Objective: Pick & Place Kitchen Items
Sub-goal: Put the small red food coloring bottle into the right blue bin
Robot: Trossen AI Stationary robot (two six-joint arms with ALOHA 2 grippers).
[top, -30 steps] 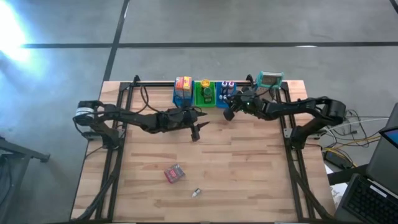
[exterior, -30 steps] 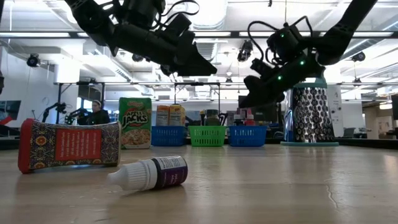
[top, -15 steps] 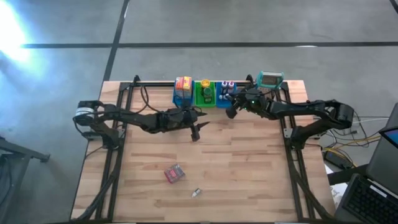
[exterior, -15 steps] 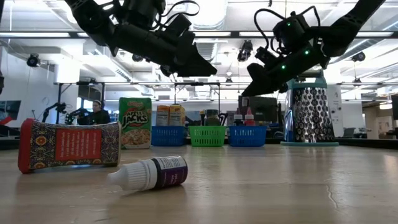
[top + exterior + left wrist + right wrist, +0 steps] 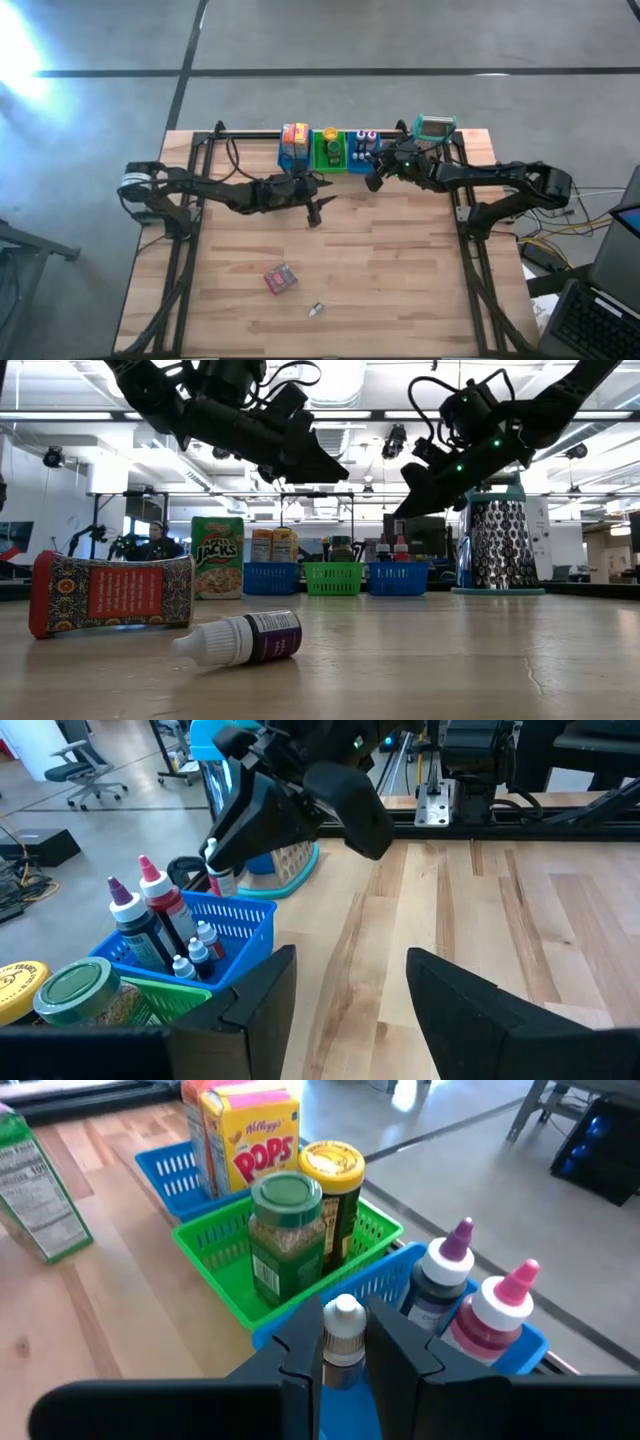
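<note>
Meanwhile three loose items: packet (image 5: pixel 281 278), bottle (image 5: pixel 316 310), cereal box; three bins (image 5: pixel 357 166).

Wood-plank table (image 5: pixel 400 270) w/ black frame. Along its top edge, centre: blue bin (image 5: pixel 293 152), green bin (image 5: pixel 330 152), 2nd blue bin (image 5: pixel 360 155), side by side; grater (image 5: pixel 435 128) just right of them. Lower centre: red patterned packet (image 5: pixel 281 278); small purple bottle (image 5: pixel 316 310) on its side nearby.
</note>
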